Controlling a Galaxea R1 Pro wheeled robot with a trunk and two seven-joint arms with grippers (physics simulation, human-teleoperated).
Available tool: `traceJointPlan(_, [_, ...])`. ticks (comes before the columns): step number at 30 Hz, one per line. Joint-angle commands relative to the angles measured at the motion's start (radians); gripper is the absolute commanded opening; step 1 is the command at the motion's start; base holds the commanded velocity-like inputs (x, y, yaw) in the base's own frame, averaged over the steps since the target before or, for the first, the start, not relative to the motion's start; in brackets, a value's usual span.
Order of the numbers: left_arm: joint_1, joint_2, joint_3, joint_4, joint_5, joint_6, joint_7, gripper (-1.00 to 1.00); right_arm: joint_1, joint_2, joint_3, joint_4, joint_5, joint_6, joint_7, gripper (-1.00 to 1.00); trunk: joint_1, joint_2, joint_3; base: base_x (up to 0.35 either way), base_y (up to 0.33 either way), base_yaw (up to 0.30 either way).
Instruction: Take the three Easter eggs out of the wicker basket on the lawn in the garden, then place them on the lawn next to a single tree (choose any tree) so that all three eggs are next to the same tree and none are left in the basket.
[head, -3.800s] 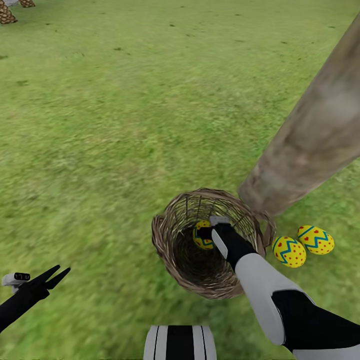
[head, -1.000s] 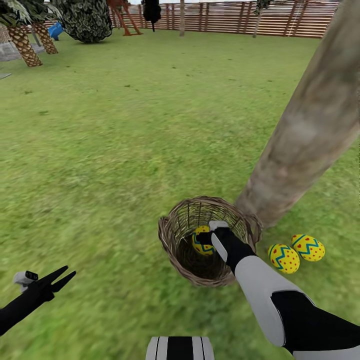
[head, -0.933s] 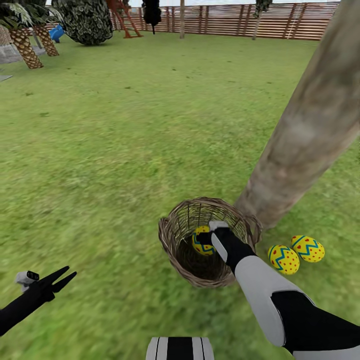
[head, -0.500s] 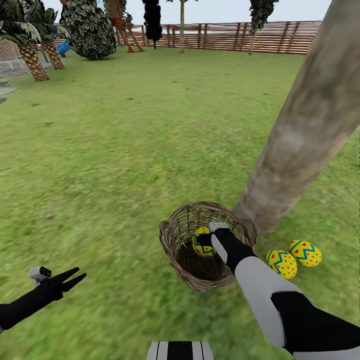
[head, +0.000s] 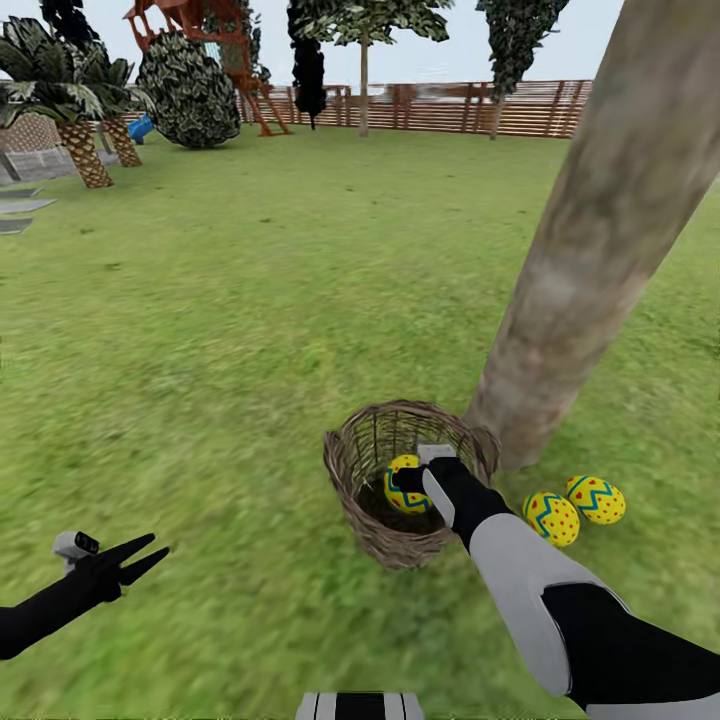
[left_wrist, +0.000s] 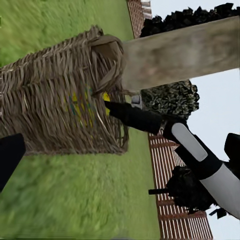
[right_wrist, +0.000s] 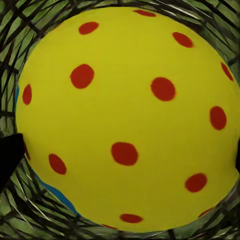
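Observation:
The wicker basket stands on the lawn at the foot of the thick tree. My right gripper reaches down into it, shut on an Easter egg that is yellow with red dots. Two more Easter eggs lie on the grass right of the basket, beside the trunk. My left gripper hangs open and empty low over the grass, far left of the basket. In the left wrist view the basket is seen from the side, with the right arm entering at its rim.
Wide open grass stretches ahead and to the left. Palms, a dark bush and a red play frame stand at the far left. A slatted wooden fence and thin trees close the back.
The head camera has tilted up, bringing fence, trees and sky into view. My right gripper stays shut on the egg inside the basket, and the left arm keeps its pose.

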Motion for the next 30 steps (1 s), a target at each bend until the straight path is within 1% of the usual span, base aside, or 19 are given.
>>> traceJointPlan(1, [0.000,0.005,0.000,0.001,0.002,0.011,-0.002,1.00,0.000,0.000,0.001,-0.002,-0.006,0.005,-0.006,-1.00,-0.001,0.000,0.003,-0.057,0.000,0.000])
traceJointPlan(4, [0.000,0.004,-0.003,0.004,0.000,0.007,0.010,1.00,0.000,0.000,0.001,-0.002,-0.005,0.004,-0.006,-1.00,-0.002,0.001,0.015,-0.008,0.000,0.000])
traceJointPlan(6, [0.000,0.003,-0.003,0.005,0.000,0.005,0.054,1.00,0.000,0.000,0.001,-0.003,-0.005,0.003,-0.005,-1.00,-0.003,0.001,0.023,0.000,0.000,0.000])
traceJointPlan(8, [0.000,0.001,-0.003,0.006,0.000,0.002,0.075,1.00,0.000,0.000,0.001,-0.005,-0.005,0.003,-0.004,-1.00,-0.004,0.002,0.030,0.000,0.000,0.000])
traceJointPlan(12, [0.000,0.007,0.001,0.009,0.001,-0.001,0.080,1.00,0.000,-0.001,0.001,-0.015,-0.005,0.005,-0.003,-1.00,-0.006,0.003,0.046,0.000,0.000,0.000])
traceJointPlan(15, [0.000,0.009,0.004,0.009,0.002,-0.002,0.081,1.00,0.000,-0.002,0.000,-0.017,-0.005,0.010,0.050,-1.00,-0.007,0.003,0.057,0.000,0.000,0.000])
traceJointPlan(17, [0.000,0.010,0.004,0.009,0.002,-0.002,0.082,1.00,0.000,-0.002,0.000,-0.017,-0.005,0.011,0.062,-1.00,-0.008,0.004,0.065,0.000,0.000,0.000])
traceJointPlan(18, [0.000,0.011,0.005,0.009,0.002,-0.002,0.082,1.00,0.000,-0.001,0.001,-0.017,-0.005,0.011,0.064,-1.00,-0.009,0.004,0.069,0.000,0.000,0.000])
traceJointPlan(20, [0.000,0.015,0.021,0.010,0.002,-0.002,0.090,1.00,0.000,-0.001,0.001,-0.017,-0.005,0.013,0.066,-1.00,-0.009,0.004,0.077,0.000,0.000,0.000])
traceJointPlan(22, [0.000,0.018,0.035,0.010,0.002,-0.002,0.116,1.00,0.000,0.000,0.001,-0.017,-0.005,0.016,0.066,-1.00,-0.010,0.005,0.084,0.000,0.000,0.000])
traceJointPlan(25, [0.000,0.018,0.038,0.010,0.002,-0.002,0.134,1.00,0.000,-0.001,0.001,-0.019,-0.005,0.041,0.069,-1.00,-0.012,0.006,0.096,0.000,0.000,0.000])
traceJointPlan(30, [0.000,0.019,0.040,0.010,0.002,-0.003,0.137,1.00,0.000,-0.002,0.001,-0.020,-0.005,0.047,0.071,-1.00,-0.014,0.007,0.115,0.000,0.000,0.000])
